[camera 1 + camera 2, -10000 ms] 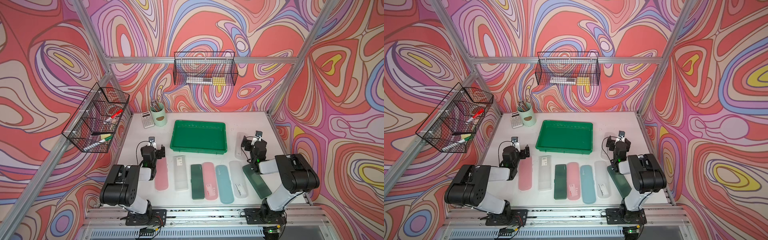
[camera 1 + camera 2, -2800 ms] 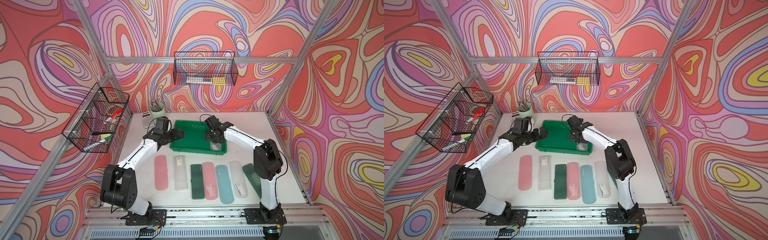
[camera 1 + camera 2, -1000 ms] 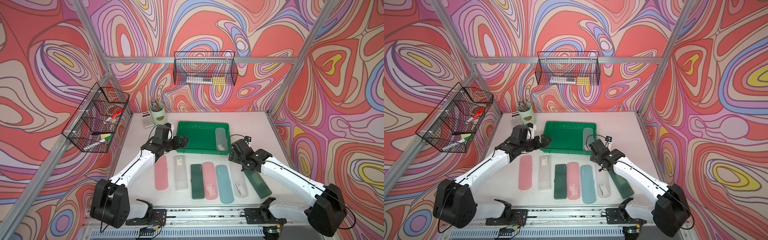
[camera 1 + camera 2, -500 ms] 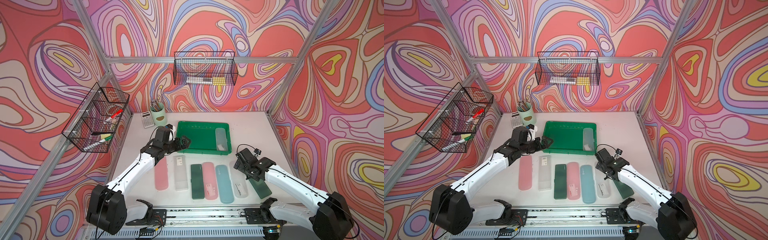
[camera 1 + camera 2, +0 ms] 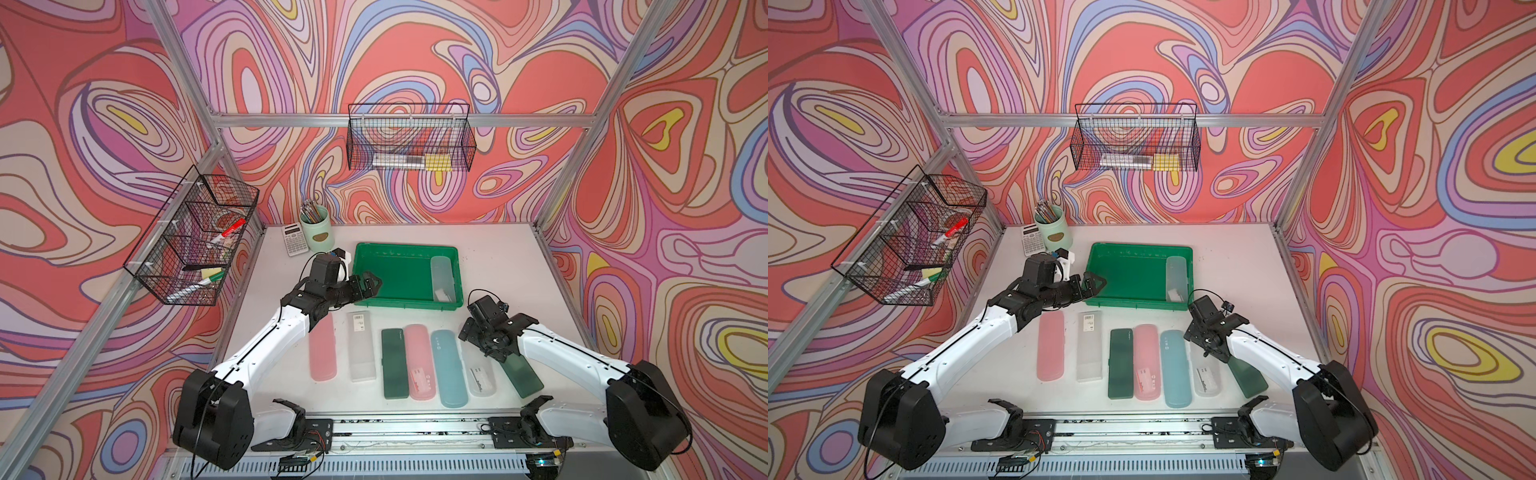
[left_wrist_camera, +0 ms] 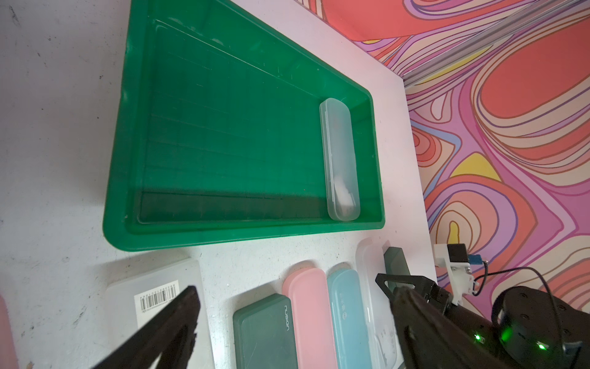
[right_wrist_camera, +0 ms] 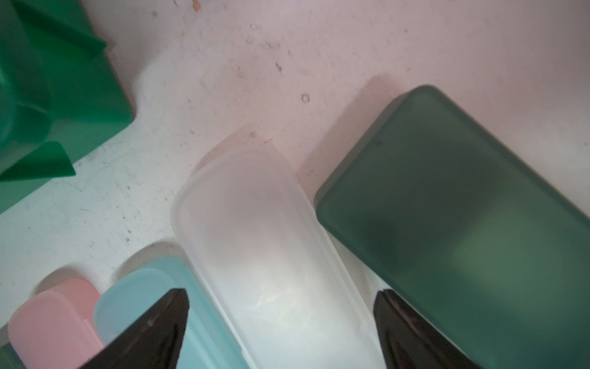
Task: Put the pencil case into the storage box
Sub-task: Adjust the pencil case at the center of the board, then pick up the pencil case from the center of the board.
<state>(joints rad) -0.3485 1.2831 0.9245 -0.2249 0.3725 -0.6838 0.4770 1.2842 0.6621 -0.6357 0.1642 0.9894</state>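
The bright green storage box (image 5: pixel 405 248) (image 5: pixel 1139 247) lies mid-table, and one clear pencil case (image 5: pixel 441 277) (image 6: pixel 339 159) rests along its right wall. In front lies a row of several pencil cases: pink (image 5: pixel 322 353), clear with a barcode (image 5: pixel 360 347), dark green (image 5: pixel 392 362), pink (image 5: pixel 419 361), teal (image 5: pixel 448 368), clear (image 5: pixel 480 374) and dark green (image 5: pixel 521 376). My right gripper (image 5: pixel 478 345) (image 7: pixel 281 303) hangs open low over the far end of the row's clear case (image 7: pixel 271 249), one finger on each side. At the box's near left corner my left gripper (image 5: pixel 368 284) (image 6: pixel 293 303) is open and empty.
A mint cup of pens (image 5: pixel 318 230) and a calculator (image 5: pixel 296 239) stand at the back left. Black wire baskets hang on the left wall (image 5: pixel 191 237) and the back wall (image 5: pixel 409 143). Aluminium frame posts edge the table.
My right gripper moved from beside the box's near right corner toward the front, down over the row's clear case. The left gripper rose and moved right, tilting up, to the box's near left corner.
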